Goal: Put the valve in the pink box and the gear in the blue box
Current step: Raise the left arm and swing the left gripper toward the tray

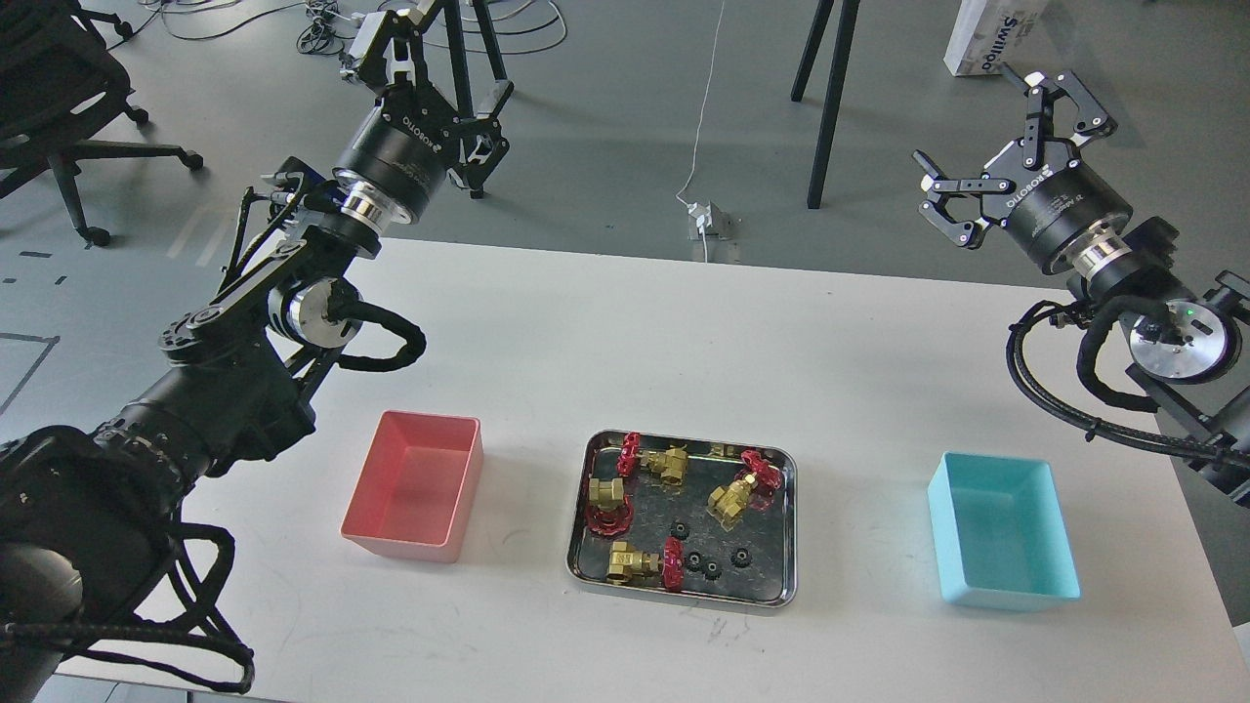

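My left gripper (469, 93) sits upper left of frame, above the tabletop's (605, 332) far edge; seen partly end-on against a tripod, so I can't tell how far its fingers are apart. White "ROBOTIQ" lettering reads on its black collar. Lower left of centre: pink box (413, 485), salmon, open-top, tapered walls, nothing in it. Centre-bottom: shiny steel tray (684, 588) holding four brass valves with red spoked handwheels, e.g. one valve (729, 498) right of tray centre, and small black gears along the tray's near side, e.g. one gear (740, 558) near its lower right. Right of tray: blue box (1003, 532), light cyan, same shape, nothing inside. Upper right: my right gripper (1016, 142) spread wide, holding nothing, "ROBOTIQ" on its collar too. Top right, on the floor: white carton (991, 34) with partial blue lettering, reads like "Swiiloo".
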`<act>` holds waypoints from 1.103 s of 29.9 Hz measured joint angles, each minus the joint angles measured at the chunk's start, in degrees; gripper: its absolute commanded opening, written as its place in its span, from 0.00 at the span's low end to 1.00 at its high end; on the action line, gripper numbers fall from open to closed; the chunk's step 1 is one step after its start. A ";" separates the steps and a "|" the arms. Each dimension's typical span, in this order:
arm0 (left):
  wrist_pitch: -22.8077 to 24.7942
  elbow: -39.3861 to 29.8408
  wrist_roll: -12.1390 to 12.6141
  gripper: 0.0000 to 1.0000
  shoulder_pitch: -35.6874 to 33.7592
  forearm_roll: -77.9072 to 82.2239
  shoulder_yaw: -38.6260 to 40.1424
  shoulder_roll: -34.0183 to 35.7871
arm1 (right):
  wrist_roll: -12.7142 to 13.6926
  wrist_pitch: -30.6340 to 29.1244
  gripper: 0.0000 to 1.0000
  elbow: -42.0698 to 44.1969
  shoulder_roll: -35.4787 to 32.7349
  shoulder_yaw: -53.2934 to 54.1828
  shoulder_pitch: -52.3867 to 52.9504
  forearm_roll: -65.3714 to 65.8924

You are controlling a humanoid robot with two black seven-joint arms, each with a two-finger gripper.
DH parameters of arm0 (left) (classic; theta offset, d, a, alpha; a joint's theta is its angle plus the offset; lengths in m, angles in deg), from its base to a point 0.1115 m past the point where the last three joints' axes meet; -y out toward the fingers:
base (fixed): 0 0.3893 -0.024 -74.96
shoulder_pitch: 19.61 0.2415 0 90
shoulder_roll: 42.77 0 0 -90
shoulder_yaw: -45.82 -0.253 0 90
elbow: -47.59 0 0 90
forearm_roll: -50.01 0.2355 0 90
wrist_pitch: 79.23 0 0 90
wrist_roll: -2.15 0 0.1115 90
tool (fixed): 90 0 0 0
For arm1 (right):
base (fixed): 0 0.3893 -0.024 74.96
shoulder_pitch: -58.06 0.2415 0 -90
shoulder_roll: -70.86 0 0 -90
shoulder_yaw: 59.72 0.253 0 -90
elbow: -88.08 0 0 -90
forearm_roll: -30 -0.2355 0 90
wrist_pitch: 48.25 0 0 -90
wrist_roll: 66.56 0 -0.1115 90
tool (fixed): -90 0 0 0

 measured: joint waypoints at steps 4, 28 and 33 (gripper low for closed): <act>0.00 0.00 0.00 1.00 -0.11 -0.06 -0.04 0.45 | -0.18 0.00 1.00 2.04 -0.03 1.55 -0.15 0.07; 0.00 -24.92 -0.02 1.00 4.23 -2.26 5.44 5.59 | 0.15 8.75 1.00 1.78 0.14 12.82 3.53 -0.27; 0.00 -32.93 -0.02 1.00 1.50 1.08 -3.51 12.66 | 0.17 8.75 1.00 2.12 -0.08 13.22 3.30 -0.25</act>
